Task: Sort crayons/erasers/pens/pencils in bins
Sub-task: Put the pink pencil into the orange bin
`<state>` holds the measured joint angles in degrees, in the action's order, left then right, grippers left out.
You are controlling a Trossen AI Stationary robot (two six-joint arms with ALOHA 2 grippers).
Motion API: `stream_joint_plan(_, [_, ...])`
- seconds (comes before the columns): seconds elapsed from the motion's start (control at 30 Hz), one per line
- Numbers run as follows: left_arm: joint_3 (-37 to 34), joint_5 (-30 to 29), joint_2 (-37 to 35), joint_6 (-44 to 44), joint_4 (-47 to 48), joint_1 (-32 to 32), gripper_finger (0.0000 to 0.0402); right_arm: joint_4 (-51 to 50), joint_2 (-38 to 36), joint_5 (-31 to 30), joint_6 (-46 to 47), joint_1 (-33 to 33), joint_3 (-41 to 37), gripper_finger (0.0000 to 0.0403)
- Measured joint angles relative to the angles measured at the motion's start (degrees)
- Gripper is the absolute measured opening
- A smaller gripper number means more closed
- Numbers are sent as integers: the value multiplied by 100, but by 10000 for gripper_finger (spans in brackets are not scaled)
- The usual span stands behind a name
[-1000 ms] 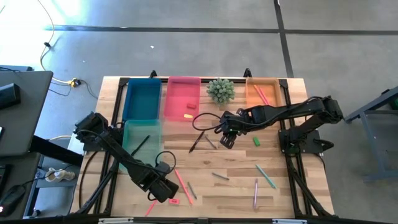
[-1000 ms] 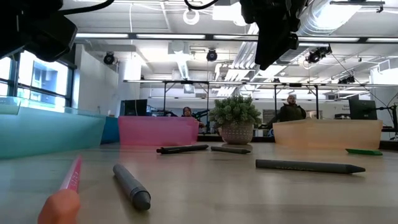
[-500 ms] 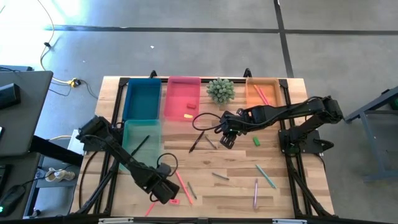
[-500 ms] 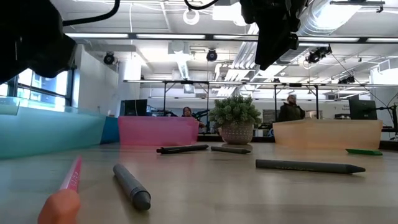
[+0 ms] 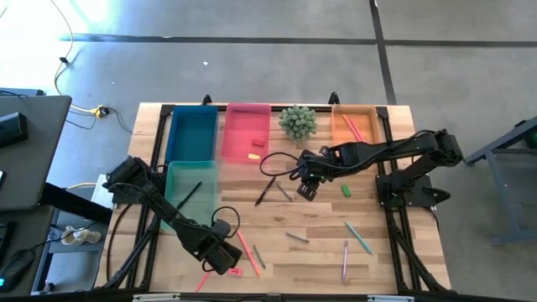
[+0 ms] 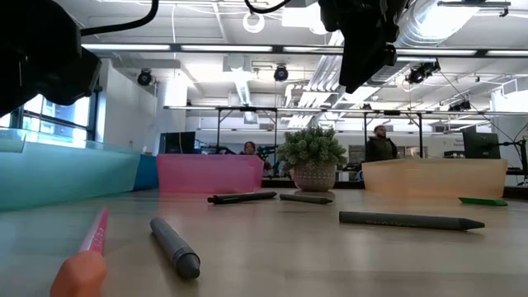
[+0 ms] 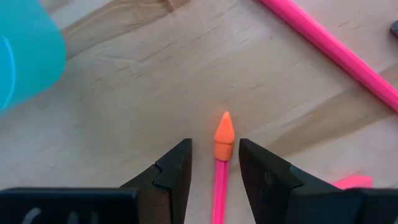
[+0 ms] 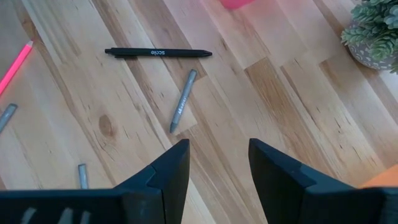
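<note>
My left gripper is open above the table's near left part. In the left wrist view its fingers stand on either side of a pink pencil with an orange tip. The pencil lies flat on the wood, and the fingers do not touch it. A second pink pencil and a red-pink eraser lie close by. My right gripper is open and empty above the table's middle, over a black pen and a grey stick. The blue, pink, orange and teal bins stand at the back and left.
A round spiky green plant stands between the pink and orange bins. A yellow eraser lies in the pink bin, and a green eraser lies to the right of my right gripper. Green and purple pencils and grey sticks lie on the near right.
My left gripper has gone down and a little toward the table's near edge, then kept still. Nothing on the table has moved.
</note>
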<state>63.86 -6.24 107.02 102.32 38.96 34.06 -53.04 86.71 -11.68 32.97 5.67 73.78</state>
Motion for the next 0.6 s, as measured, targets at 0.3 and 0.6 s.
stream_joint_plan(0.3, [-4,0,2,-7,16,9,113,2,1,0,0,1,0,156])
stream_joint_plan(0.6, [-14,2,7,-48,74,23,47,2,1,0,0,1,0,156])
